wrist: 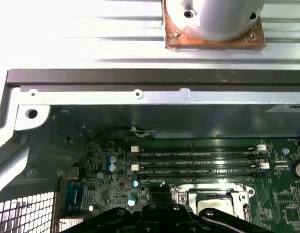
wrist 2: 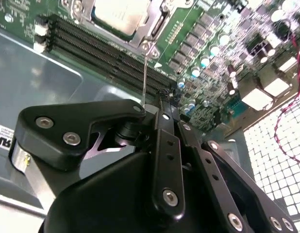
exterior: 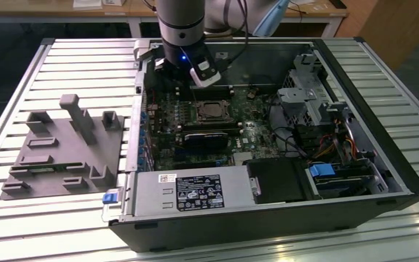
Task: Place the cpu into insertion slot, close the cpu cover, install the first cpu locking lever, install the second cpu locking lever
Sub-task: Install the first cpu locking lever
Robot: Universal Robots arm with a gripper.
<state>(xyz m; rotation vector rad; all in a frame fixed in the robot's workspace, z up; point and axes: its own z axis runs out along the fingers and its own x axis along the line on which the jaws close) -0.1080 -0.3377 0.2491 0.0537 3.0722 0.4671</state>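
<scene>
Inside the computer case (exterior: 268,226) | pincer (wrist 2: 157,108) clenched on the thin cpu locking lever (wrist 2: 144,77) | cpu (wrist 2: 118,14) seated beneath the closed cpu cover (wrist 2: 156,25)

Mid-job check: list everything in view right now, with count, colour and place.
table: one, silver slats, under everything
computer case: one, black, open on the table
fixture plate: one, grey, exterior view's left of the case
motherboard: one, green, inside the case
insertion slot: one, black-and-metal, mid-motherboard
cpu: one, silver-grey, in the insertion slot
cpu cover: one, silvery, framing the cpu
locking lever: one, thin silver, standing up from the slot's corner
memory slots: two banks, black, on either side of the insertion slot
power supply: one, silver, case's near edge in the exterior view
drive cage: one, grey, exterior view's right of the motherboard
arm: one, grey, above the case
gripper: one, black, at the locking lever's top
</scene>
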